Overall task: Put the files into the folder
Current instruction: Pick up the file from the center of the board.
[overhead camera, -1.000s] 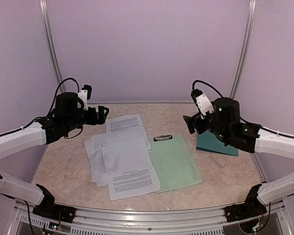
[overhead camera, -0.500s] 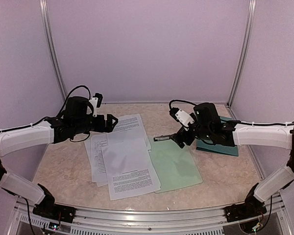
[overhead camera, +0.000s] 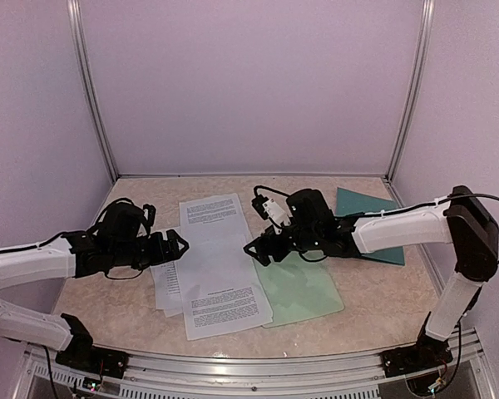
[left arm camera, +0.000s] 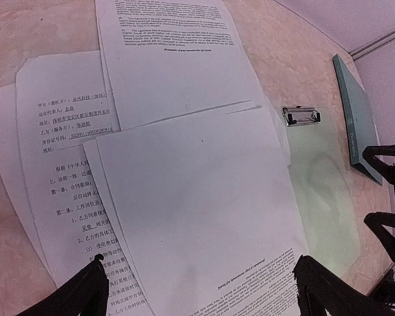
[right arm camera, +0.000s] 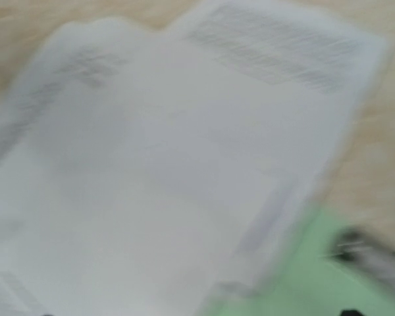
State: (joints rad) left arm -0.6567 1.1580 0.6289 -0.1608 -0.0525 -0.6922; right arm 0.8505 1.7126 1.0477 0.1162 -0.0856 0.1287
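- On the desk (overhead camera: 382, 291), the files (overhead camera: 220, 266) are lying in a loose pile, touching the mint clipboard (overhead camera: 303, 287)
- the folder (overhead camera: 366, 204) is lying far right, apart
- the left hand (overhead camera: 176, 245) is hovering over the pile, spread wide
- the right hand (overhead camera: 251, 252) is hanging at the pile's edge; it is wide open and empty

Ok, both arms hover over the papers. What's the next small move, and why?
Probably lower the left gripper onto the files to start gathering them. Its jaws stand open just above the loose, fanned pile, and the folder lies closed, apart from it at the right.
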